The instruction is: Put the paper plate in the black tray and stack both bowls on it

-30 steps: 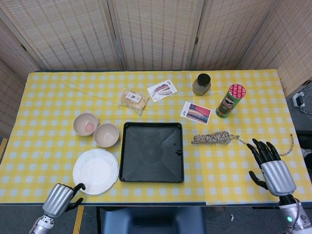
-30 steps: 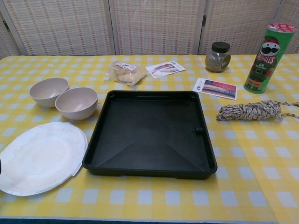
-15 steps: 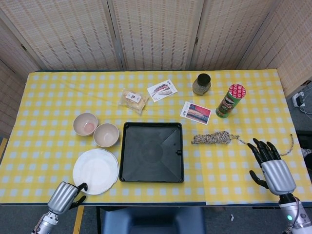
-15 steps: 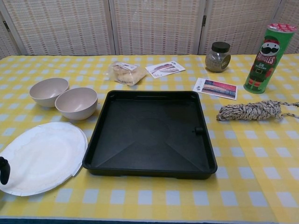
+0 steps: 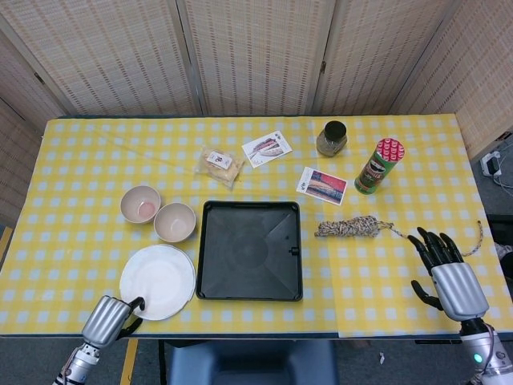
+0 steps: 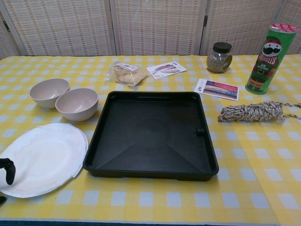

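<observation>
The white paper plate (image 5: 158, 281) (image 6: 44, 158) lies on the yellow checked cloth left of the empty black tray (image 5: 250, 250) (image 6: 151, 133). Two beige bowls stand side by side behind the plate: one at the far left (image 5: 140, 204) (image 6: 49, 92), the other nearer the tray (image 5: 175, 222) (image 6: 77, 104). My left hand (image 5: 110, 318) is at the plate's near left rim, a dark fingertip (image 6: 6, 169) over the edge; whether it touches the plate is unclear. My right hand (image 5: 449, 277) hovers at the table's right front with fingers spread, holding nothing.
Right of the tray lies a ball of twine (image 5: 353, 228). Behind it are a green Pringles can (image 5: 378, 166), a dark-lidded jar (image 5: 331, 138), two picture cards (image 5: 322, 185) (image 5: 267, 148) and a bagged snack (image 5: 220, 165). Woven screens close off the back.
My left hand has crept rightward and forward along the table's front edge to the plate's rim, its fingertip now showing in the chest view. The right hand has barely moved.
</observation>
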Controlling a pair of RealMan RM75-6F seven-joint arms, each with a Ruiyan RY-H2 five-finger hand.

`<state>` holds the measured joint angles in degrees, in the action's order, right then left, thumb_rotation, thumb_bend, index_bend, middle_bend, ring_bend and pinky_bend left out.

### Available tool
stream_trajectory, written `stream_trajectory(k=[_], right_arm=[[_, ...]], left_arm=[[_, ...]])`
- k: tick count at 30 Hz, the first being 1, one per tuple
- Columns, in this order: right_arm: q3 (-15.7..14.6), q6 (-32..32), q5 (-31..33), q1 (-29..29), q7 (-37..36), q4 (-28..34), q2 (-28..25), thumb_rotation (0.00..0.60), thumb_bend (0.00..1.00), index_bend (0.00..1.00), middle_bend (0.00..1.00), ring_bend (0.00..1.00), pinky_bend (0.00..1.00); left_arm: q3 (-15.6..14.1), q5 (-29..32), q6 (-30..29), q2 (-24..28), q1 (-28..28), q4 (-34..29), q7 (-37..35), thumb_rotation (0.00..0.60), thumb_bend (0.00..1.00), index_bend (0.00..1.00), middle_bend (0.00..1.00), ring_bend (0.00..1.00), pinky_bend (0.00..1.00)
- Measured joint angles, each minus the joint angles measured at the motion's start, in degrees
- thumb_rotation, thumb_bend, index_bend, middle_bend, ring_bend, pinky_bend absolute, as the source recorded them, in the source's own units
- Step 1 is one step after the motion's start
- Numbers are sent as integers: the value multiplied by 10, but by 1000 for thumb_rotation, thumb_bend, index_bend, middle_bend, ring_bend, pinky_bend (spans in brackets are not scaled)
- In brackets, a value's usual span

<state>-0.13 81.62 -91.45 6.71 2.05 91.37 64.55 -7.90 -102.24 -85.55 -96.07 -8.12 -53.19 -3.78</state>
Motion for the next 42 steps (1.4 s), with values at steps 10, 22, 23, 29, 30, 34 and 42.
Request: stream_trajectory(k=[10,22,23,29,30,34,42], right_arm=[[-1,-18,6,8,7,1,2,600,379,0,0,0,0],[-3,-16,5,7,13,2,4,600,379,0,0,0,0],[-3,-16,5,7,13,2,4,600,379,0,0,0,0],[-2,-17,6,8,15,3,4,600,379,0,0,0,0],[-2,-17,7,8,15,3,4,600,379,0,0,0,0],[-2,-17,7,8,15,3,4,600,379,0,0,0,0],[-3,-19,7,9,16,2,5,600,378,0,0,0,0]], left_arm=[[8,-1,-28,-30,-7,45,-21,600,367,649,1000,1000,1000],[5,-3,-48,-60,-14,105,-58,600,368,641,1000,1000,1000],[4,-4,-50,-62,-15,108,-60,600,369,641,1000,1000,1000],[1,-6,-61,-69,-16,119,-72,600,388,633,1000,1000,1000],[0,-7,-63,-70,-17,121,-75,600,392,632,1000,1000,1000],[-5,-11,-68,-74,-19,129,-88,600,395,630,1000,1000,1000],[-2,-13,-103,-78,-19,138,-94,600,422,632,1000,1000,1000]])
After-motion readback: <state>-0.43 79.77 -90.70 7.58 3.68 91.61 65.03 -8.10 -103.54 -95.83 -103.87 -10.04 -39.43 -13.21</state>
